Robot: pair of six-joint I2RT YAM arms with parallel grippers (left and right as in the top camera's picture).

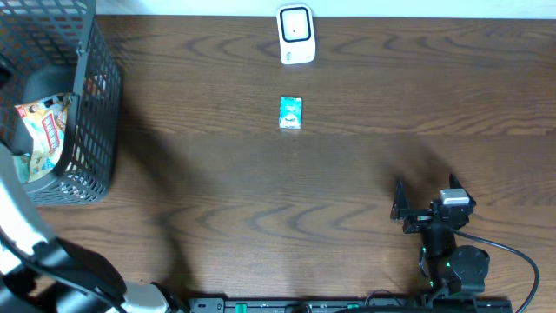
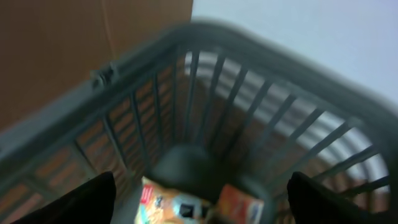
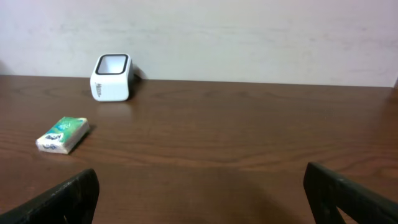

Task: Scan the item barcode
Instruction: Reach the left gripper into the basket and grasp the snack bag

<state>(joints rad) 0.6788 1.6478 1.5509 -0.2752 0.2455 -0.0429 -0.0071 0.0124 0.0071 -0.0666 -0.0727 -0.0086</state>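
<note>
Right gripper [image 3: 200, 186] fingers frame the close view, spread wide and holding nothing, low over the brown surface [image 3: 249, 143]. Ahead and to its left, a small green packet [image 3: 63, 134] lies flat on the surface, near but apart from a white scanner [image 3: 112, 77] by the wall. Left gripper [image 2: 202, 193], also spread and empty, hangs above a dark slatted basket [image 1: 95, 113] at the surface's left end, with colourful snack packets [image 2: 186, 202] inside.
</note>
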